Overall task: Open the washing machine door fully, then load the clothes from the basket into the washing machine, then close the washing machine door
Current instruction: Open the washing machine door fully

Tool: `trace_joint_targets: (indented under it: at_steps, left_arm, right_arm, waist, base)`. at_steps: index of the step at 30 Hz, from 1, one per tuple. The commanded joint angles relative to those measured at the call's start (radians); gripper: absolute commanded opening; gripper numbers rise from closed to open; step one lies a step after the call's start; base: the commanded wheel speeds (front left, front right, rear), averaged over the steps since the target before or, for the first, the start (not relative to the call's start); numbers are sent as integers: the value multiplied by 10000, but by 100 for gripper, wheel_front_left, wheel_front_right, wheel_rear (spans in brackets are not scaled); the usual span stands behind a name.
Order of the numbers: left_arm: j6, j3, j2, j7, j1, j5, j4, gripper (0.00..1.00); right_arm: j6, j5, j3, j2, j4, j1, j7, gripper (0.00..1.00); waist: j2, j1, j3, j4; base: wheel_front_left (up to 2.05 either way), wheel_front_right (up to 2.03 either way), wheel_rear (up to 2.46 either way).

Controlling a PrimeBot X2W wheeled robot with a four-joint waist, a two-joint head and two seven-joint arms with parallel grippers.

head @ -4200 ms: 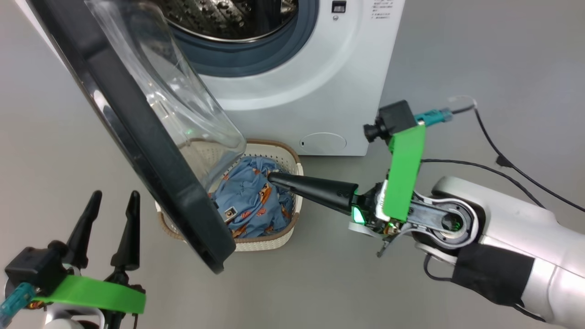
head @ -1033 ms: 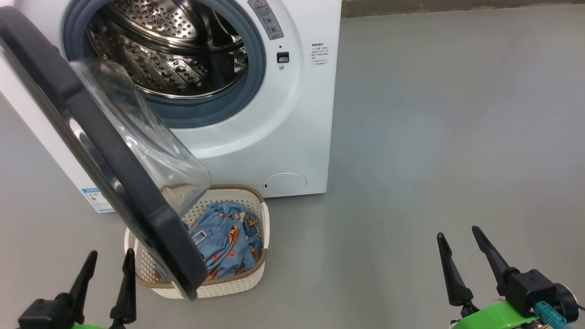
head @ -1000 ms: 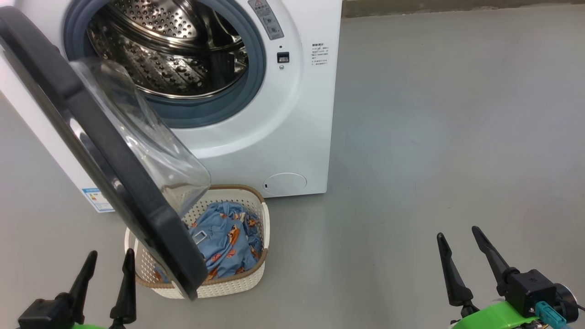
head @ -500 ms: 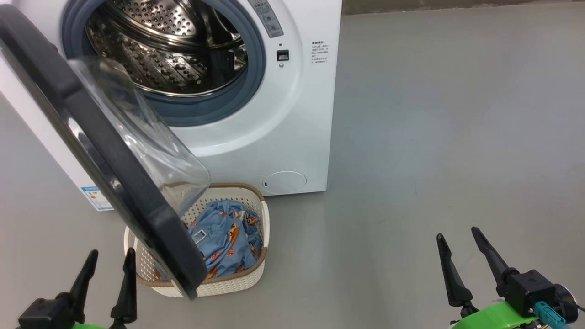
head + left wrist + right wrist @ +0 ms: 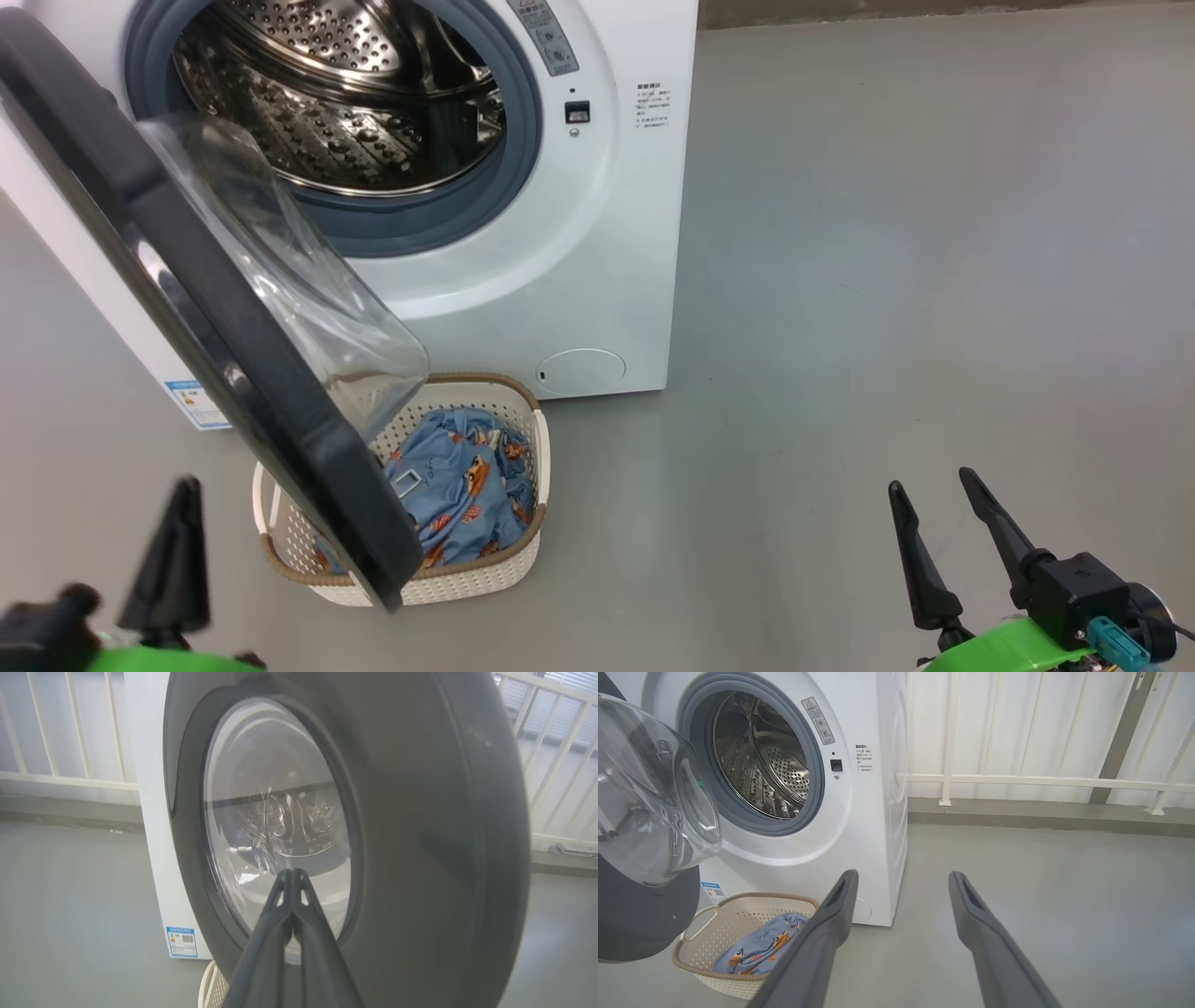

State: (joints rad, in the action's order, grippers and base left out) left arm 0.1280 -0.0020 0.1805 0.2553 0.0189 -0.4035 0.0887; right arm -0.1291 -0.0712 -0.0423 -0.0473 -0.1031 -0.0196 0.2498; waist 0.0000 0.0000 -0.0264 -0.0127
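Left gripper is pressing its fingers together, tips touching, pinching nothing; half a second ago they were spread. In the head view it is blurring and being cut off by the bottom edge. Right gripper is staying spread and empty over the grey floor, well apart from the basket. Washing machine door, basket and clothes are sitting as before. The door is hanging partly open, seen edge-on from upper left to lower centre, its glass window bulging toward the washing machine. It is hiding the basket's left part. The clothes are lying inside the basket, just before the machine; the drum is showing bare steel.
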Motion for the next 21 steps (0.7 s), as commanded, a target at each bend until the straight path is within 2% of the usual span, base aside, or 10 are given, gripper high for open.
trace_joint_targets:
  at_steps: [1,7,11,15,21]
  left_arm:
    - [27,552,196,65,-541,-74,-521,0]
    - [27,1097,252,65,-1195,-119,-2293,0]
    - [27,1082,448,65,-1698,-41,-3751,0]
    - [27,35,782,65,-2036,77,-5250,0]
    - [27,-1618,994,65,-2020,128,-5759,0]
  right_arm:
    - [-16,-61,284,-30,211,273,120,100]
    - [-16,-78,277,-30,206,282,120,100]
    - [-16,-110,293,-30,216,280,120,100]
    - [-16,-160,309,-30,195,269,120,100]
    - [-16,-243,351,-30,116,279,120,100]
  waist:
    - [0,0,-6,4]
    - [0,0,-32,8]
    - [0,0,-47,21]
    - [0,0,-62,42]
    - [0,0,-105,90]
  base:
    - [0,0,0]
    - [0,0,0]
    - [0,0,0]
    - [0,0,0]
    - [0,0,0]
